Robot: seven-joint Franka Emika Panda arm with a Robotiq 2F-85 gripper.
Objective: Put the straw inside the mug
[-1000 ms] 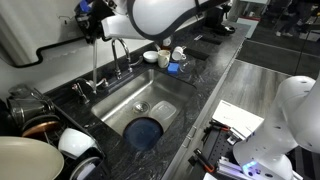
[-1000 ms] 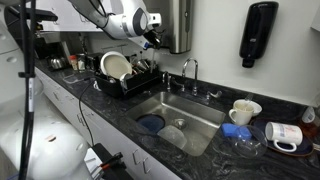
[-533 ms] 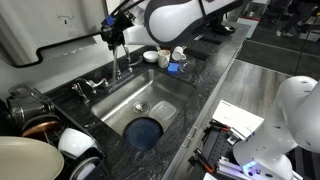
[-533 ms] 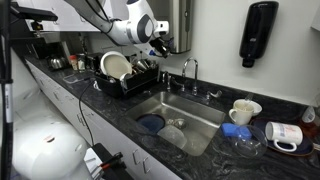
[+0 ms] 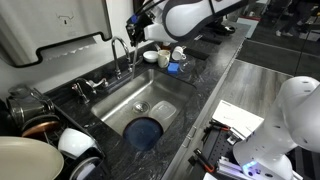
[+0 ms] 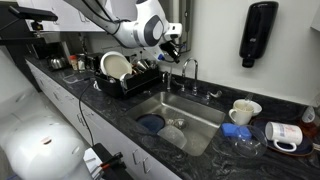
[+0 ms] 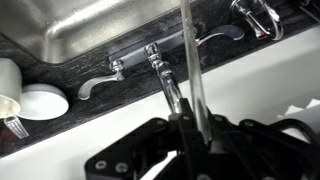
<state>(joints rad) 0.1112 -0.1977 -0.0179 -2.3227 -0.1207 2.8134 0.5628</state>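
Wrist view: gripper [image 7: 190, 128] clenched on the straw [image 7: 189, 50], a thin clear tube that runs up the frame and crosses the faucet [image 7: 165, 85]. White mug [image 7: 42, 102] stands on the counter well to one side of the faucet, apart from the straw. Steel sink [image 7: 90, 25] lies beyond the faucet. In both exterior views the gripper hangs above the faucet.

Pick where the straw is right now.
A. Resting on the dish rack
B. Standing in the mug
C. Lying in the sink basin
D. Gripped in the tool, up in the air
D: the wrist view shows the straw clamped in the tool, sticking out with the faucet behind it.
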